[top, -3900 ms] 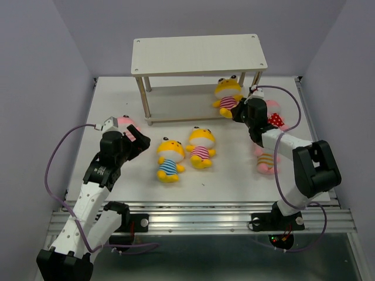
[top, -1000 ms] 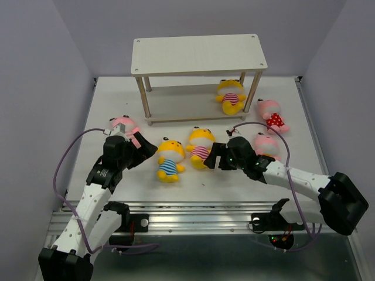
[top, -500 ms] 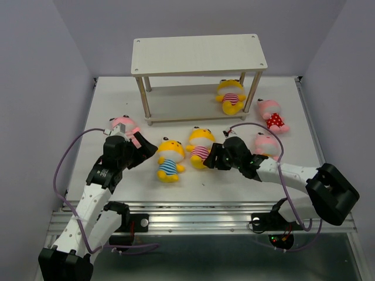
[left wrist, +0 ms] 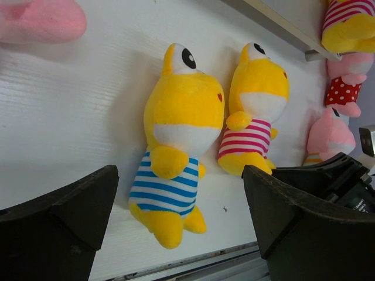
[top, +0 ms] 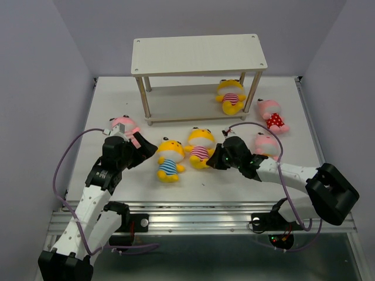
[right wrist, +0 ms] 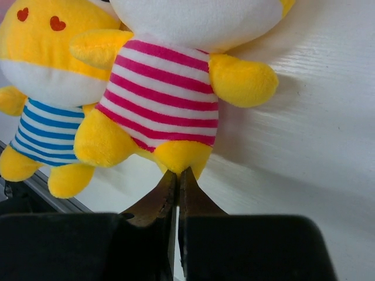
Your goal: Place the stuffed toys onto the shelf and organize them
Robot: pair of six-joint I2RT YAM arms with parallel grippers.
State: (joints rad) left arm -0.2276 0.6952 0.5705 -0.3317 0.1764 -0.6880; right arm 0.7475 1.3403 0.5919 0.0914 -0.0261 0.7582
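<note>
The shelf stands at the back with one yellow pink-striped toy on its lower board. A yellow blue-striped toy and a yellow pink-striped toy lie side by side on the table. My right gripper is shut, and in the right wrist view its tips pinch the bottom of the pink-striped toy's foot. My left gripper is open and empty, just left of the blue-striped toy. A pink toy lies behind the left gripper.
A pink toy in a red polka-dot outfit and another pink toy lie right of the shelf, behind my right arm. The table's front metal rail runs below the toys.
My right arm has left the shelf, leaving a yellow toy on the lower board, come down to the pink-striped toy and shut its fingers at the foot. The left gripper has shifted slightly right.
</note>
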